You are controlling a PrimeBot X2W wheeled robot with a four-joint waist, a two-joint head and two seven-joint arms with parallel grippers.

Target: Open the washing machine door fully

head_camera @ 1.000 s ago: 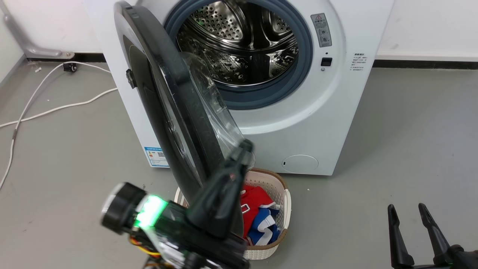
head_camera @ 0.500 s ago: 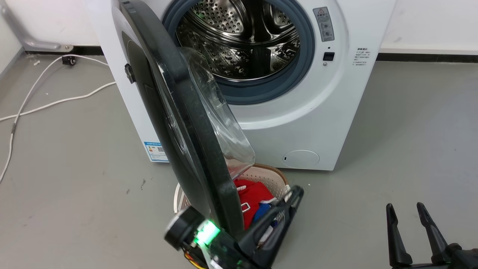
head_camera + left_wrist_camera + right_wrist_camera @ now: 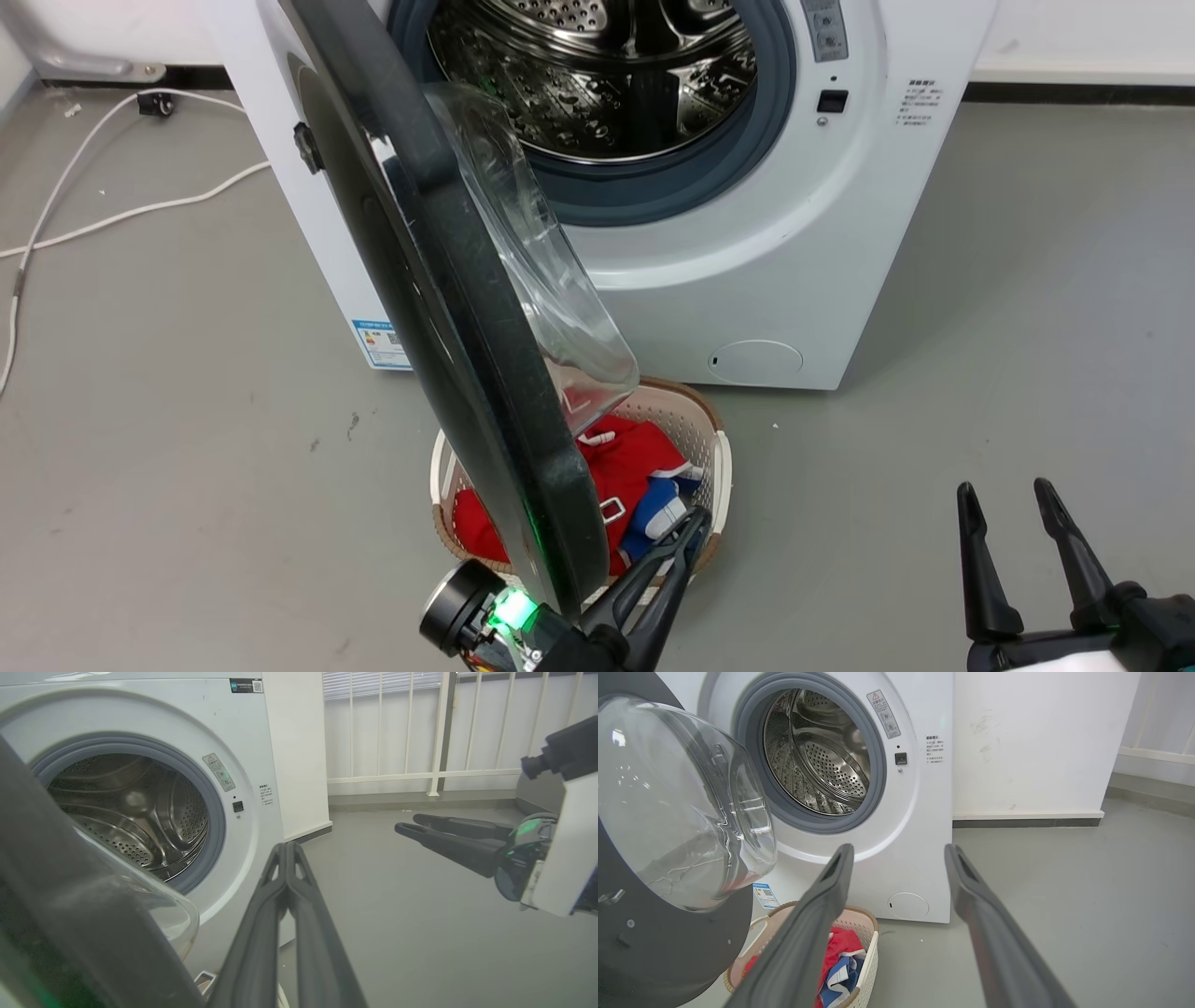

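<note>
- Door (image 3: 457, 280), a glossy black disc with a clear bulging glass bowl, stands swung out from the white washer (image 3: 775, 252), over a slatted basket (image 3: 721, 457).
- Left pincer (image 3: 695, 523), fingers pressed together, has dropped from the bowl to beside the door's lower rim.
- Right pincer (image 3: 1002, 490) gapes, empty.
</note>
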